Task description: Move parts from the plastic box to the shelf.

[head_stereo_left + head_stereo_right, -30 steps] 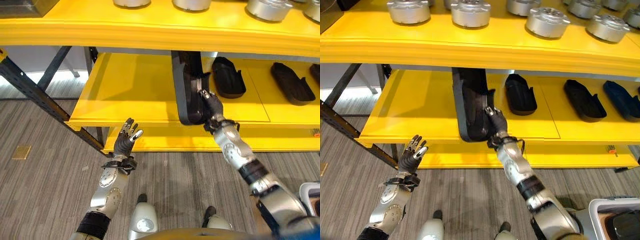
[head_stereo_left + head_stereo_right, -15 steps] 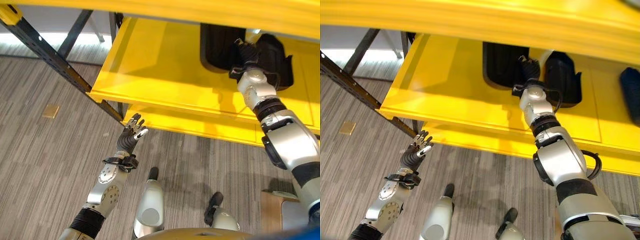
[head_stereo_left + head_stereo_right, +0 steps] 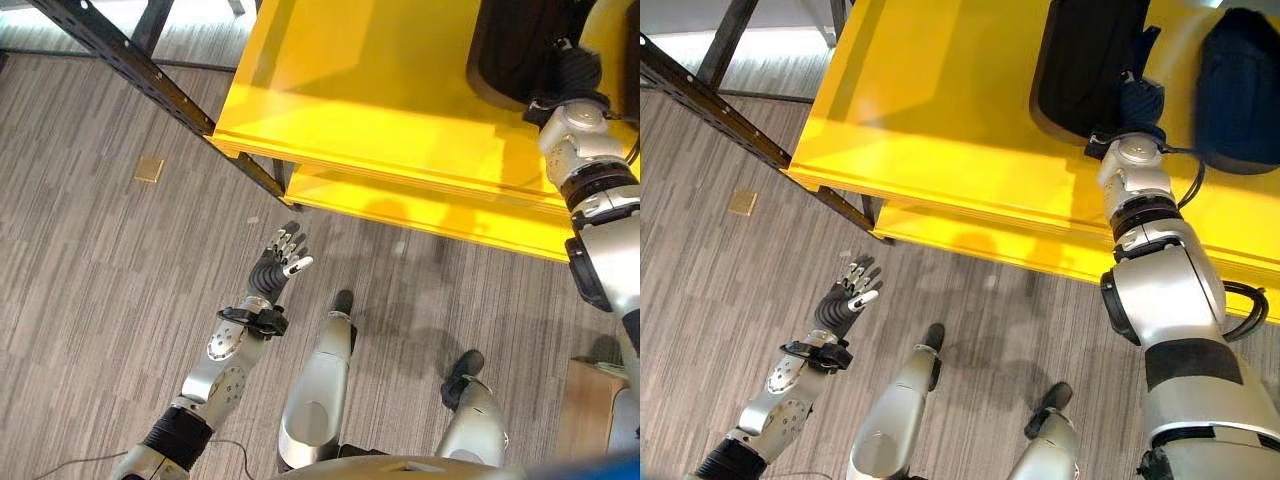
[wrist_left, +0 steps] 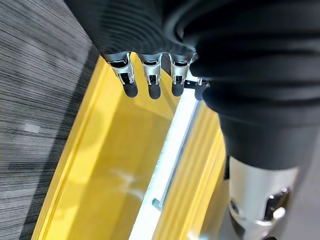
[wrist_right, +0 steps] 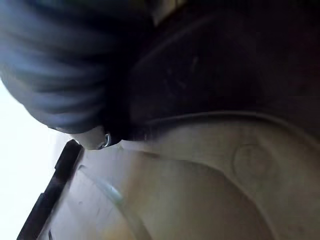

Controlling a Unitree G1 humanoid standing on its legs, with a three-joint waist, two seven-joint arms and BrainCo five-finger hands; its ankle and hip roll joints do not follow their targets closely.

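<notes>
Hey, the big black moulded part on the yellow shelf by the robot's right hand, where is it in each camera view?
Left eye view: large black moulded part at top right, beside the right robot hand.
Right eye view: along the top, right of centre.
Right wrist view: the dark mass seen close up.
Left wrist view: looks along the shelf edge instead.
Shared landmark: the yellow shelf board it lies on.

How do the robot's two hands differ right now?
The left hand hangs over the floor with fingers spread, touching nothing; the right hand reaches onto the yellow shelf, against a black part. The left's fingers show plainly; the right's are hidden. Both wear dark ribbed covers.
</notes>
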